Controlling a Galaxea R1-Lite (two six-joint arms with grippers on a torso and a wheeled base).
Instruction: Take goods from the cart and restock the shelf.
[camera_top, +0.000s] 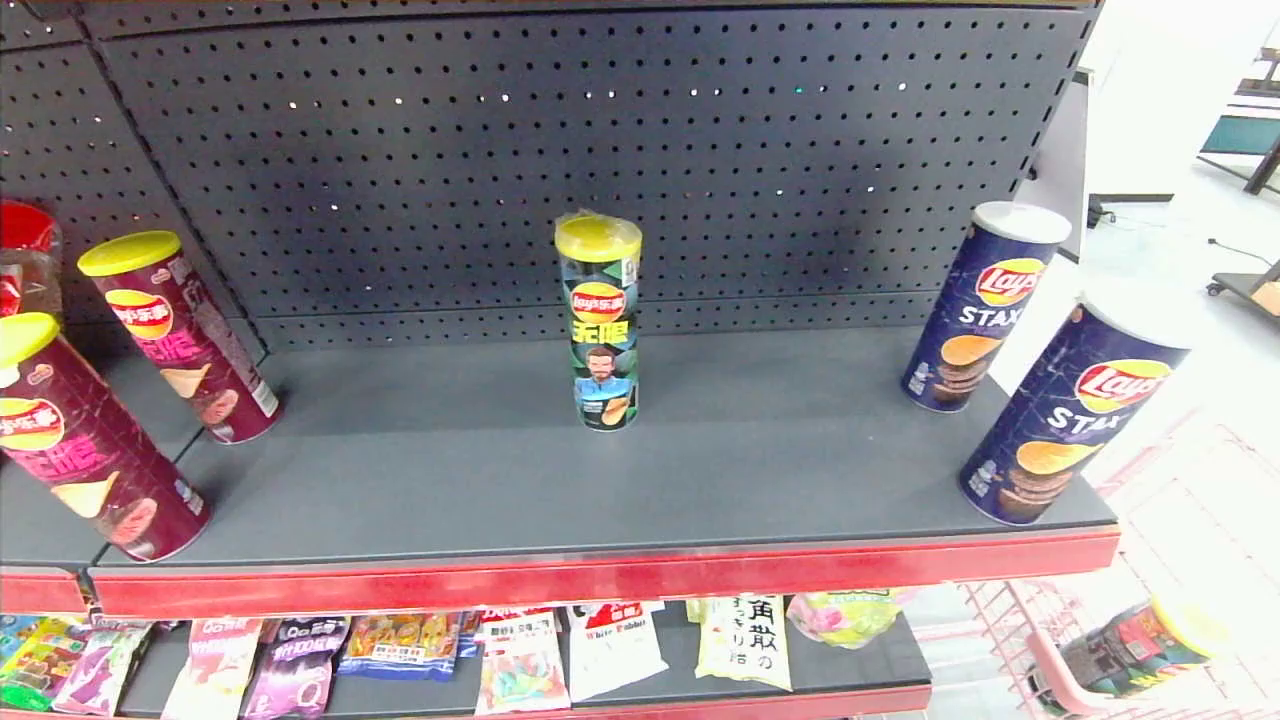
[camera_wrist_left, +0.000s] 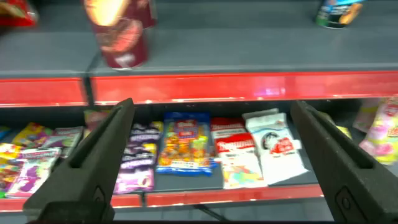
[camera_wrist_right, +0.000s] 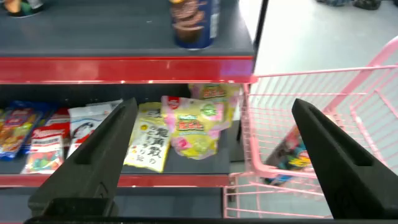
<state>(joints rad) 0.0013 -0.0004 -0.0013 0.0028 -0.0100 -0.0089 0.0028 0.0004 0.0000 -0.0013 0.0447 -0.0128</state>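
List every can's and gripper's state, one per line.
green can: upright, lid on
rear blue can: upright, lid on
front blue can: upright, lid on
rear maroon can: upright, lid on
front maroon can: upright, lid on
can in the cart: standing, leaning
left gripper: open, empty
right gripper: open, empty

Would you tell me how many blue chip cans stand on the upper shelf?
2. The rear blue can stands farther back on the shelf, at right; the front blue can at its front right corner. None appears hidden.
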